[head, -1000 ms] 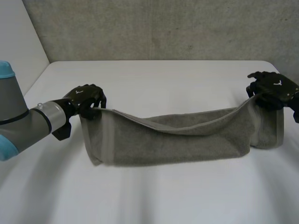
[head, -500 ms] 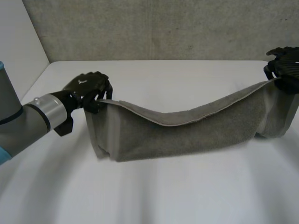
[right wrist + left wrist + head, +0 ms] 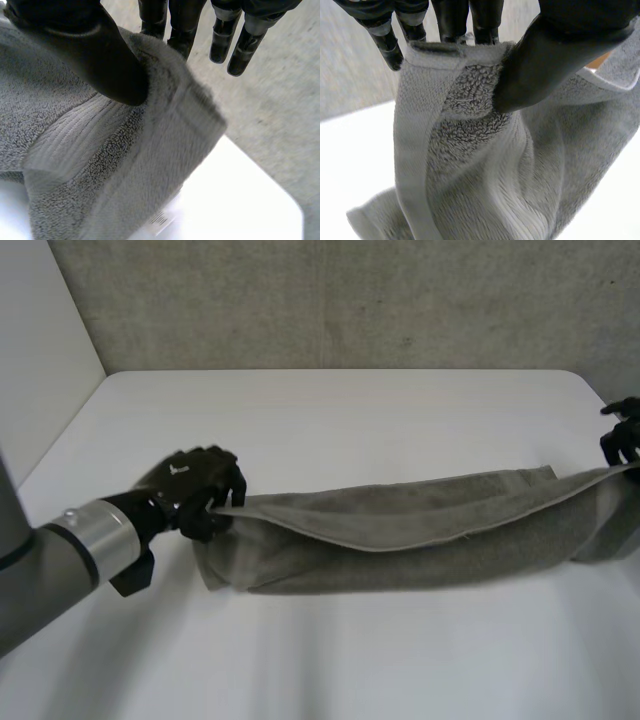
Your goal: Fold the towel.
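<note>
One grey towel (image 3: 400, 535), doubled lengthwise, left robot hand (image 3: 190, 482), right robot hand (image 3: 625, 438) pinching ends

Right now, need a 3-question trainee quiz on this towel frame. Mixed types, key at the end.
1. True or false: the left hand pinches one end of the towel between thumb and fingers.
2. Where does the right hand hold the towel? A) at the middle B) at the end opposite the left hand C) nowhere, it is off the cloth
3. Fill in: between the hands the towel sags, and its lower part lies on the white ____.

Key: 1 true; 2 B; 3 table.
</note>
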Robot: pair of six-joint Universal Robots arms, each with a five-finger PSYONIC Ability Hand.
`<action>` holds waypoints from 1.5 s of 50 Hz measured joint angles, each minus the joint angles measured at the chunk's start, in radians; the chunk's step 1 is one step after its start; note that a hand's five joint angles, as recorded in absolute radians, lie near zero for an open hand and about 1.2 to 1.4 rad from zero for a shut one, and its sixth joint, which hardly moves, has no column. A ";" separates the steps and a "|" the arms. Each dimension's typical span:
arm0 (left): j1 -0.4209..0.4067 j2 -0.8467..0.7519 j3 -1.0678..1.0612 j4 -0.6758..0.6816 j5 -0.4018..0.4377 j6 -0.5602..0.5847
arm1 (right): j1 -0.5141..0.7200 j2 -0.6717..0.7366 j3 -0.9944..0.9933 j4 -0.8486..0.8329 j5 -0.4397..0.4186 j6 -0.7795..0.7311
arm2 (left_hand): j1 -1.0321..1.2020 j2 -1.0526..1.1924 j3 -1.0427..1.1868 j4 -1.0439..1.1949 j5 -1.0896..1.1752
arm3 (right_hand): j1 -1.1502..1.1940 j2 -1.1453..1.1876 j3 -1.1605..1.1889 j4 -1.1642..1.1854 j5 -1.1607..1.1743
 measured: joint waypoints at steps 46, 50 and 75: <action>0.020 -0.473 0.399 0.008 -0.076 0.004 | 0.316 0.519 -0.454 -0.453 0.247 0.410 | 0.000 0.000 0.000 0.000 0.000 | 0.000 0.000 0.000 0.000 0.000; 0.021 -0.474 0.399 0.010 -0.077 0.004 | 0.322 0.537 -0.457 -0.446 0.246 0.405 | 0.000 0.000 0.000 0.000 0.000 | 0.000 0.000 0.000 0.000 0.000; 0.039 -0.493 0.418 0.024 -0.162 0.007 | 0.316 0.581 -0.474 -0.447 0.310 0.382 | 0.000 0.012 0.000 0.000 0.000 | -0.007 -0.005 0.000 0.000 -0.014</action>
